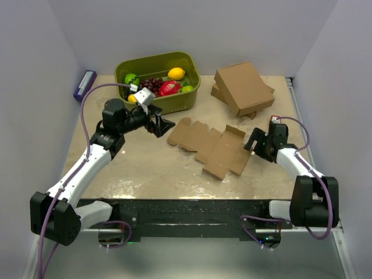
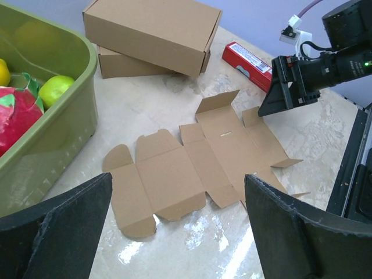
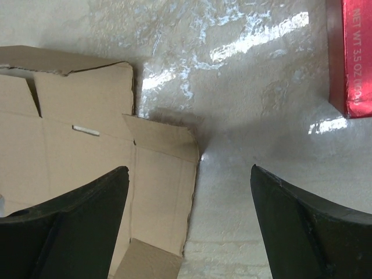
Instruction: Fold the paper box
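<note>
The paper box (image 1: 212, 145) lies flat on the table as an unfolded brown die-cut sheet with many flaps. In the left wrist view the sheet (image 2: 192, 168) spreads out ahead of my fingers. My left gripper (image 1: 163, 125) hovers at its left end, open, with nothing between the jaws (image 2: 177, 180). My right gripper (image 1: 254, 139) is at the sheet's right end, also open. In the right wrist view its jaws (image 3: 189, 170) straddle the edge of a side flap (image 3: 163, 174), which rises slightly off the table. Neither gripper holds the sheet.
A green bin (image 1: 189, 96) with fruit stands at the back left. Two stacked larger brown boxes (image 1: 244, 87) sit at the back right. A red packet (image 2: 247, 65) lies near the right arm, and a blue box (image 1: 85, 84) by the left wall.
</note>
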Controlling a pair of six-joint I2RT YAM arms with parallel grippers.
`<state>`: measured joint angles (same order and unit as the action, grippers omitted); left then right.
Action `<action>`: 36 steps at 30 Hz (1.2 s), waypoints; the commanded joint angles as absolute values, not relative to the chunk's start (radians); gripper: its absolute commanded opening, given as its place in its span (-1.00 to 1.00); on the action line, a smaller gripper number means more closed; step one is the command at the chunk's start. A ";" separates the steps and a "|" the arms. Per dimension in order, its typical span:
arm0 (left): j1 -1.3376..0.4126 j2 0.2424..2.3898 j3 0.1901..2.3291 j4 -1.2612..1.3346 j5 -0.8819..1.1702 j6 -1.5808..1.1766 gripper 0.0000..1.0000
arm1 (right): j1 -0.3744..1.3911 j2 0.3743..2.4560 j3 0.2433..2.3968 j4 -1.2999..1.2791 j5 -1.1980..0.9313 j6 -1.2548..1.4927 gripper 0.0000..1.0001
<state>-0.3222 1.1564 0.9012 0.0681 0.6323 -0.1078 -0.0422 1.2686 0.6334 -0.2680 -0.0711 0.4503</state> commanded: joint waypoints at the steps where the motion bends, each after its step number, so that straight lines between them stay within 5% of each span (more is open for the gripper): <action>1: -0.331 1.155 0.905 0.121 0.658 -0.086 0.99 | -0.066 1.310 0.635 -0.161 -0.123 0.417 0.74; 17: -0.347 1.151 0.905 0.120 0.670 -0.080 0.99 | -0.110 1.466 0.657 -0.069 -0.293 0.393 0.50; 36: -0.356 1.146 0.896 0.109 0.673 -0.066 1.00 | -0.109 1.401 0.592 -0.035 -0.370 0.368 -0.33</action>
